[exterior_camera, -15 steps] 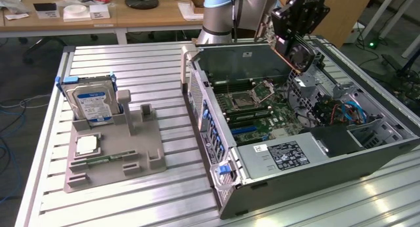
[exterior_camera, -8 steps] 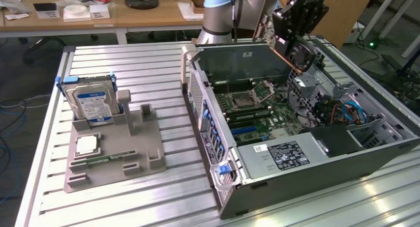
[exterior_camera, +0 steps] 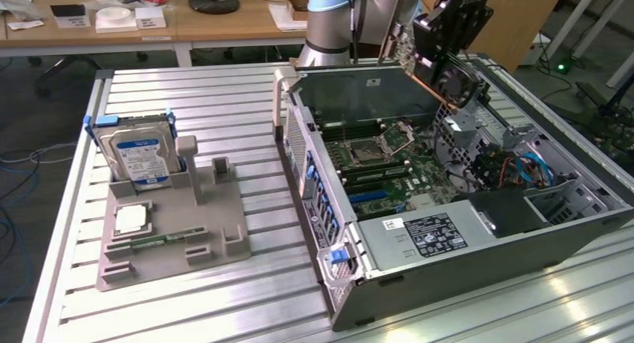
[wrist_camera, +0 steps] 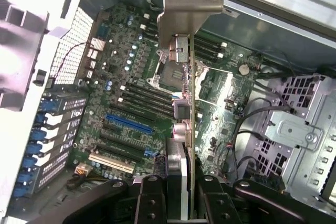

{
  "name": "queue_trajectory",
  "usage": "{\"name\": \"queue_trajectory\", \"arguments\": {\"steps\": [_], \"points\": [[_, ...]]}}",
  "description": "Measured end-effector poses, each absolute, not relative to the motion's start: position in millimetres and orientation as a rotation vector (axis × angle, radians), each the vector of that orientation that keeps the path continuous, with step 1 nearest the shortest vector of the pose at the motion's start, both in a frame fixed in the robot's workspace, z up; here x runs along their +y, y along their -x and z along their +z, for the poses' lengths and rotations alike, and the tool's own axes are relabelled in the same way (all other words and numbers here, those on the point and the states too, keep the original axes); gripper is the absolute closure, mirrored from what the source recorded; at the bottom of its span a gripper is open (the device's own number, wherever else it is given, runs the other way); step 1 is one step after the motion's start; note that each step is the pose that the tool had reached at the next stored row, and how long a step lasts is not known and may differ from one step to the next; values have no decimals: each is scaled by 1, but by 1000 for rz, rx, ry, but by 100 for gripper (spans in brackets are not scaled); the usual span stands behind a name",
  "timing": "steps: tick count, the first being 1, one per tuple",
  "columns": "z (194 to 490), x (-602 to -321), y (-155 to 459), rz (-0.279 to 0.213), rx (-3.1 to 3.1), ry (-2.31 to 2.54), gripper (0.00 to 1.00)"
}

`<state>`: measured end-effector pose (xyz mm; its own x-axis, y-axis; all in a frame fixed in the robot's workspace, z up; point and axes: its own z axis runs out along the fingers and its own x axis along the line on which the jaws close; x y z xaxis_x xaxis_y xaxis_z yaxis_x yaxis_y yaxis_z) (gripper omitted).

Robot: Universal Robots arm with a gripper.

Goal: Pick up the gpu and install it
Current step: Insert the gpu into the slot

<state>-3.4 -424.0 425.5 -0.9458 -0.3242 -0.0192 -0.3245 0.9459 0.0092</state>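
We see the hand [exterior_camera: 448, 38] clamped on the gpu [exterior_camera: 453, 79], holding it in the air above the far part of the open case [exterior_camera: 446, 283], which lies on the table [exterior_camera: 198, 98] toward the edge at the exterior view's right. From the wrist we look along the gpu edge-on, its metal bracket [wrist_camera: 184, 3] hanging clear above the motherboard [wrist_camera: 126, 103]. The hard drive [exterior_camera: 139, 157] stands in the tray [exterior_camera: 198, 239] near the table's opposite edge.
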Motion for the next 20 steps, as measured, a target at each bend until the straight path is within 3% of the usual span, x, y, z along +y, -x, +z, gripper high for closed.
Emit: {"name": "queue_trajectory", "arguments": {"steps": [20], "points": [[426,-424,3,23,2971,973,72]]}}
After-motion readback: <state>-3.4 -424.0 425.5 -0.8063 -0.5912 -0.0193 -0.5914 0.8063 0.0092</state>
